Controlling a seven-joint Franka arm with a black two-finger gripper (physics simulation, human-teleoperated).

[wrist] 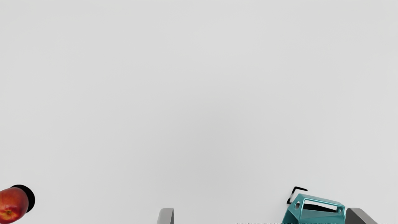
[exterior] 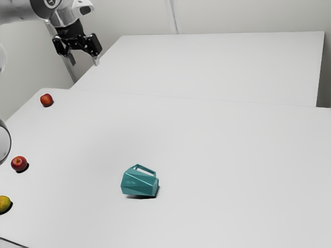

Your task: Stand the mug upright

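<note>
The gripper (exterior: pixel 83 51) hangs high over the far side of the table, at the exterior view's upper left, well away from the mug. A faceted teal mug (exterior: pixel 139 183) lies on its side on the table, its handle facing up and away from the exterior camera. In the wrist view the gripper (wrist: pixel 259 216) has its fingers wide apart with nothing held. The teal mug (wrist: pixel 320 216) appears beside one fingertip there, far below it on the table, partly cut off by the picture's edge.
A peach (exterior: pixel 46 99), a red apple (exterior: pixel 19 164) and a yellow fruit (exterior: pixel 4 203) rest along the exterior view's left side of the white table (exterior: pixel 222 150). The peach (wrist: pixel 13 203) also appears in the wrist view. Another white surface (exterior: pixel 217 67) stands behind the table.
</note>
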